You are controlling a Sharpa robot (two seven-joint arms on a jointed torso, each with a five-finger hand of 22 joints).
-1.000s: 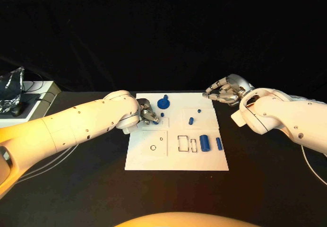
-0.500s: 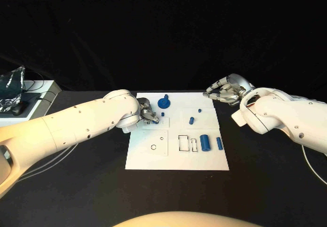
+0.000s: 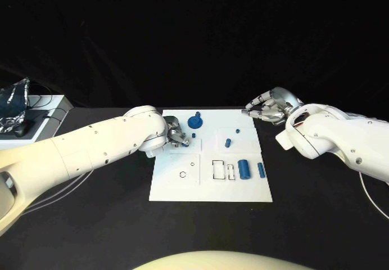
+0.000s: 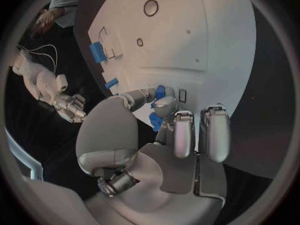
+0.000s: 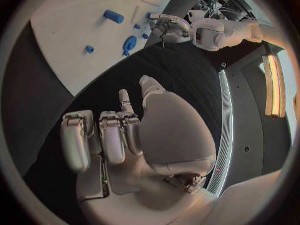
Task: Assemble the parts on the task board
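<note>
Parts (image 3: 242,169): small blue pieces on white task board (image 3: 211,188), likely light, stiff, smooth (slippery); pinch at sides.
Left hand (image 3: 177,136): pinches small blue piece (image 4: 160,92) over board's far-left area.
Right hand (image 3: 270,108): holds nothing, fingers curled in, beyond board's far-right corner above tabletop (image 3: 97,225).

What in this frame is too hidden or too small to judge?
- Head view: left hand is mostly behind its own arm, so its grip on the small blue part is unclear.
- Left wrist view: fingers cover that part; contact only, shape unreadable.
</note>
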